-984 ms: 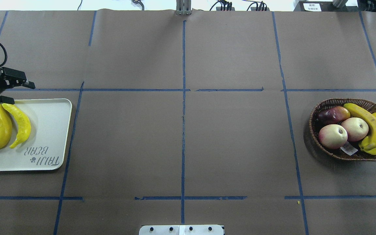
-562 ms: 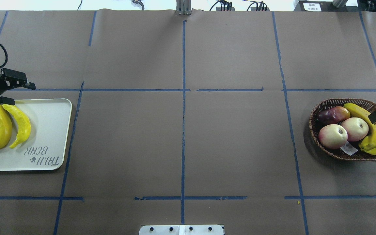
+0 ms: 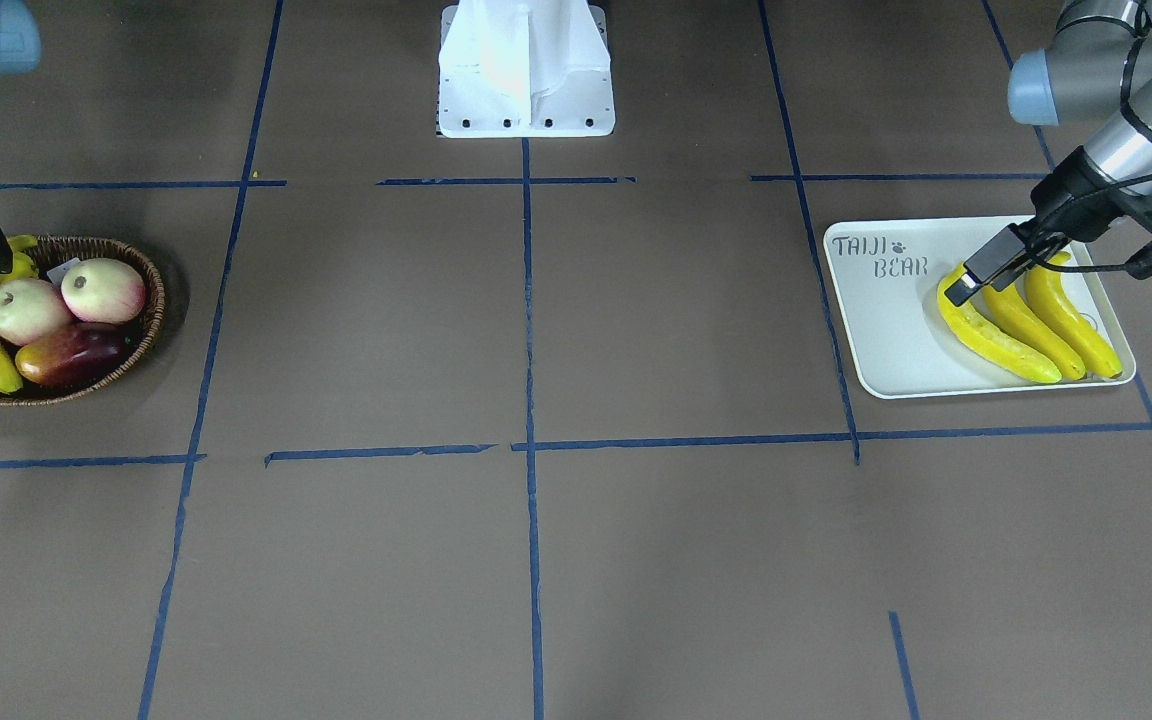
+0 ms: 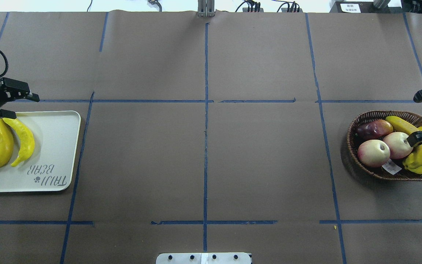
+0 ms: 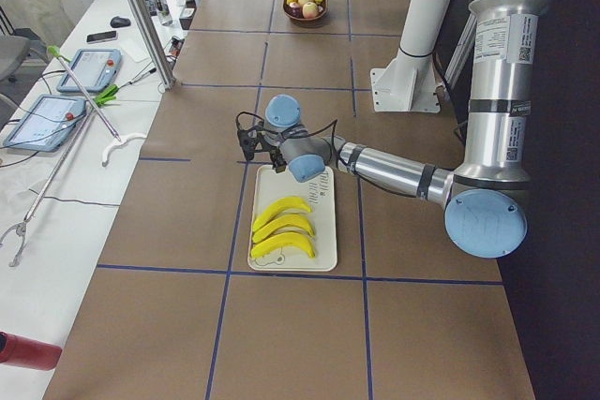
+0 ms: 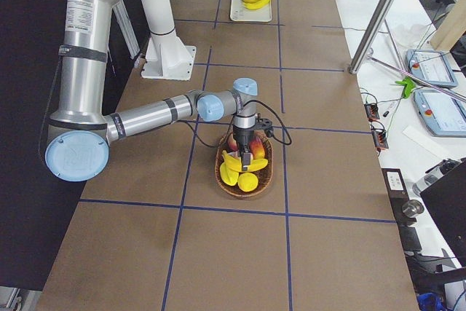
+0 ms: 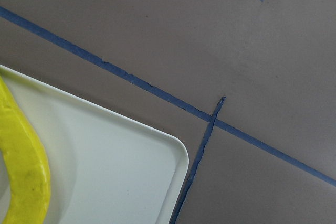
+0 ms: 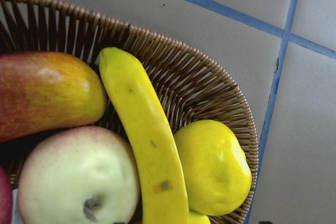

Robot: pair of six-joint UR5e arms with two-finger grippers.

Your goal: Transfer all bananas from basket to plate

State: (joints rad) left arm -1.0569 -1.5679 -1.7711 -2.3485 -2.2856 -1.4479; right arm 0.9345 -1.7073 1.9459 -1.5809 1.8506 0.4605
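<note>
1. My right gripper (image 4: 421, 138) has come in from the table's edge within the last second and dropped over the basket (image 4: 361, 119). One dark fingertip now lies across the long banana (image 4: 399, 124). My jaws are still wide apart, not clamped on it, and my wrist view shows the fruit.
2. I take this as the start of the next pick. The long banana is not lifted yet and lies in the basket between a peach (image 4: 398, 145) and a round yellow fruit (image 8: 212, 166).
3. A yellow cluster (image 4: 421, 161) below it looks like more bananas, so I judge that several trips remain.
4. My left gripper (image 3: 971, 280) has barely shifted. Its jaws stand apart and hold nothing, and it hovers high near the plate's edge, beside the three bananas (image 4: 4, 141) lying side by side on the plate (image 4: 57, 139).
5. The surface is brown paper (image 4: 262, 165) marked into squares with blue tape (image 4: 206, 146). The plate and the basket sit well apart, at opposite ends.
6. My white pedestal (image 3: 526, 70) stands at the table's middle edge. Beside the table runs a white bench (image 5: 56, 166) with tablets (image 5: 89, 67) on it.
</note>
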